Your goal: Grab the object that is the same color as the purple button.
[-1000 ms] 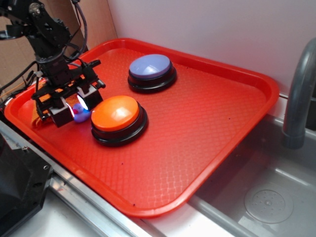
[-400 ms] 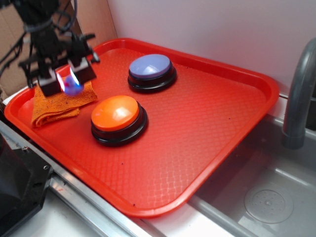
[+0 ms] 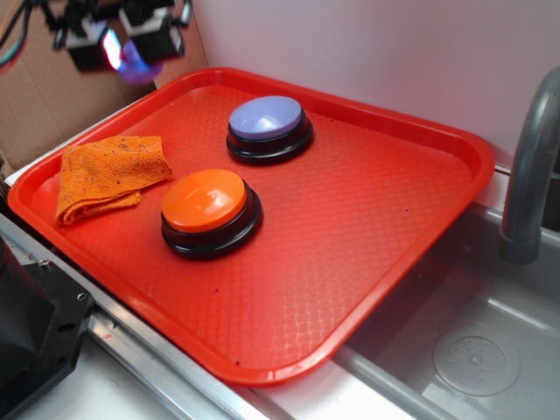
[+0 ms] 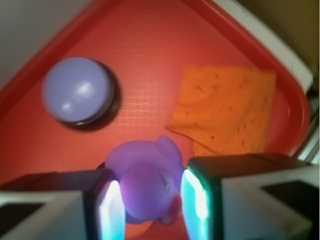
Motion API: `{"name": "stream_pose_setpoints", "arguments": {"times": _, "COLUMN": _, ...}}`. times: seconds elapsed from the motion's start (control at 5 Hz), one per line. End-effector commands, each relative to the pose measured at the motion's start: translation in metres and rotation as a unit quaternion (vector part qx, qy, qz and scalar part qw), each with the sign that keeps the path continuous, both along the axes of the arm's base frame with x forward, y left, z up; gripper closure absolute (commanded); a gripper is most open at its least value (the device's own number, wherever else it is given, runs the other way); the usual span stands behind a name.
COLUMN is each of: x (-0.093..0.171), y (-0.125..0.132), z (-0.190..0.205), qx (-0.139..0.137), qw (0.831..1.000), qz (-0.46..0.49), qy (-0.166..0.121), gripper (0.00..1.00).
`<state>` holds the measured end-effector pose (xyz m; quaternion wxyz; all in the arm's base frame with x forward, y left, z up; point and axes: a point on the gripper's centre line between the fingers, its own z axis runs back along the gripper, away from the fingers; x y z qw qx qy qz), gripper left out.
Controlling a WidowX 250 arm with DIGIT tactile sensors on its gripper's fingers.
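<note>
Gripping purple duck [image 4: 146,182] between both fingers [image 4: 111,212], clamped on its sides, high above red tray [image 3: 420,131].

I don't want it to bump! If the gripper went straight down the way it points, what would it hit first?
Probably the orange button: beneath the gripper and its purple duck, an orange sliver shows, though depth is unclear.

No readable text, label, brand or number is showing in either view; every visible surface is appearing free of writing.
</note>
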<state>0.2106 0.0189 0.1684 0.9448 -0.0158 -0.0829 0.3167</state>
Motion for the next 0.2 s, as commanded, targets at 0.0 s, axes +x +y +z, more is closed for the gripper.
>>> {"name": "stream_pose_setpoints", "arguments": {"times": 0.0, "x": 0.0096, "y": -0.0099, "z": 0.0313, "qx": 0.023, "qw": 0.989, "qz": -0.144, "qy": -0.017, "gripper": 1.00}}
